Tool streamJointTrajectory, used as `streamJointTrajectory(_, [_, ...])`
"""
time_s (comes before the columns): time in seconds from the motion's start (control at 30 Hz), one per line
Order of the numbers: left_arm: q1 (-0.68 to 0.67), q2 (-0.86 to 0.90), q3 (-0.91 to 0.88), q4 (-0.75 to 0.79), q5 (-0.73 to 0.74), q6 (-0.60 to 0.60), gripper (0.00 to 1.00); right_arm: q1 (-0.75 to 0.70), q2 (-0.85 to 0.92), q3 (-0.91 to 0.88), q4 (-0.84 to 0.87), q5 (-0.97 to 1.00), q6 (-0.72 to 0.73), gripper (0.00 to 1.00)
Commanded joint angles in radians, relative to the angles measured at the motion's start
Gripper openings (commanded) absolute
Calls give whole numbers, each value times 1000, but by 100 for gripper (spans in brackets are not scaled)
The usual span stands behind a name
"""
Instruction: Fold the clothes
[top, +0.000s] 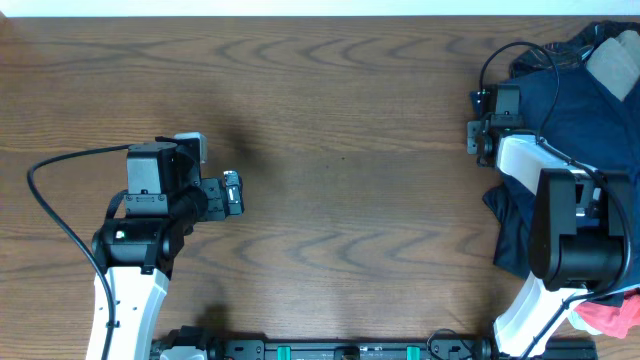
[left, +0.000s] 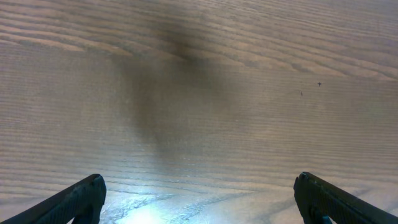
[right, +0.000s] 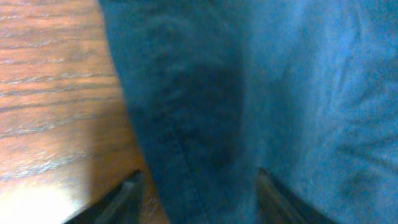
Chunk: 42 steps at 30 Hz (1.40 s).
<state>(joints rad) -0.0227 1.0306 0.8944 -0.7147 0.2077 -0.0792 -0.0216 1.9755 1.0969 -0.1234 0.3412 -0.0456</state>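
The clothes (top: 565, 115), a dark navy garment, lie bunched at the table's right edge, partly under my right arm. My right gripper (top: 483, 135) hovers at the garment's left edge. In the right wrist view its fingers (right: 196, 190) stand apart, with the navy cloth (right: 249, 93) filling the space between them and bare wood to the left. I cannot tell whether the fingers touch the cloth. My left gripper (top: 232, 193) is over bare wood at the left, far from the garment. In the left wrist view it (left: 199, 196) is wide open and empty.
A beige cloth (top: 615, 55) lies in the pile at the far right corner. A red cloth (top: 610, 318) lies at the near right edge beside the right arm's base. The wooden table (top: 340, 180) stretches between the arms.
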Motion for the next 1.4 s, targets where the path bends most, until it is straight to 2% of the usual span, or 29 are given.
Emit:
streamJointTrajectory(0.0, [-3,1,21,-3,10,-8,98,-24,45,-9,-16,52,53,40])
streamJointTrajectory(0.1, [-3,1,21,-3,10,-8,98,-51,45,-9,-32,52,79,27])
streamJointTrajectory(0.23, [-3,1,21,-3,10,-8,98,-74,43,-9,-48,50,97,1])
streamJointTrajectory(0.4, [-3,1,21,1,10,-8,98,-51,-13,2,-94,48,97,1])
streamJointTrajectory(0.57, [-3,1,21,1,10,-8,98,-37,-152,74,-192,21,90,1])
streamJointTrajectory(0.73, [-3,1,21,1,10,-8,98,5,-323,188,-364,-194,94,1])
streamJointTrajectory(0.83, [-3,1,21,1,10,-8,98,55,-401,216,-408,-292,119,1])
streamJointTrajectory(1.07, [-3,1,21,1,10,-8,98,224,-476,216,-355,-493,262,1])
streamJointTrajectory(1.27, [-3,1,21,11,10,-8,98,397,-430,216,-196,-518,364,2])
streamJointTrajectory(1.3, [-3,1,21,13,10,-8,98,424,-418,216,-170,-518,364,3])
streamJointTrajectory(1.33, [-3,1,21,14,10,-8,98,445,-408,216,-151,-517,363,10])
streamJointTrajectory(1.37, [-3,1,21,15,10,-8,98,465,-397,216,-138,-507,360,25])
